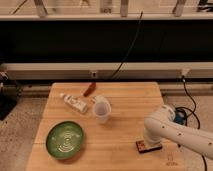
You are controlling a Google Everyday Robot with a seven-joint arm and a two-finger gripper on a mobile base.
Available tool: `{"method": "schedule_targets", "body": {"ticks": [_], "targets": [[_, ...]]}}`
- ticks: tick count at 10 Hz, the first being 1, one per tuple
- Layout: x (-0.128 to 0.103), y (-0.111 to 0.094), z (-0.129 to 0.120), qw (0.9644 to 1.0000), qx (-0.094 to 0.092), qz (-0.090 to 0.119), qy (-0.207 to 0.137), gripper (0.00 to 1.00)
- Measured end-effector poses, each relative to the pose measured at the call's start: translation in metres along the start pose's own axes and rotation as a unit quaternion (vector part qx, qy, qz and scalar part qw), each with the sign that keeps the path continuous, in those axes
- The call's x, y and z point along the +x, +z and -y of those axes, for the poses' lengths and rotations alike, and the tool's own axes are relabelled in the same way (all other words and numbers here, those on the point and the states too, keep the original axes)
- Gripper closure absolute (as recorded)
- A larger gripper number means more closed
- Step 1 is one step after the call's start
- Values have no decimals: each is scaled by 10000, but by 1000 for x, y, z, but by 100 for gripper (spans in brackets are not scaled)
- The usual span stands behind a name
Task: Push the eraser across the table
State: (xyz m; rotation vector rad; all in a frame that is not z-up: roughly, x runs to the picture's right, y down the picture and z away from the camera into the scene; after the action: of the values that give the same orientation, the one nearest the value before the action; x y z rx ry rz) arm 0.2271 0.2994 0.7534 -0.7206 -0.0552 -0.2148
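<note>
Butcher-block table [125,125] — eraser [148,146] near front edge, tool [148,139] over it, grip unclear.

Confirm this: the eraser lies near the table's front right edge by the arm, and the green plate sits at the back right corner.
Not quite. The camera view shows the green plate at the front left of the table, not the back right corner. The rest holds: the eraser lies near the front right edge, with the gripper right at it under the white arm.

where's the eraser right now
The small dark eraser with orange-red edges lies near the front right edge of the light wooden table, just under the white arm's gripper, far right of the green plate.
</note>
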Motion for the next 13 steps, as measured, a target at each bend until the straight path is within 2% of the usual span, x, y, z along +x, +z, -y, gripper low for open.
{"method": "schedule_targets", "body": {"ticks": [13], "targets": [[3, -4, 12, 10000, -10, -15, -88, 98]]}}
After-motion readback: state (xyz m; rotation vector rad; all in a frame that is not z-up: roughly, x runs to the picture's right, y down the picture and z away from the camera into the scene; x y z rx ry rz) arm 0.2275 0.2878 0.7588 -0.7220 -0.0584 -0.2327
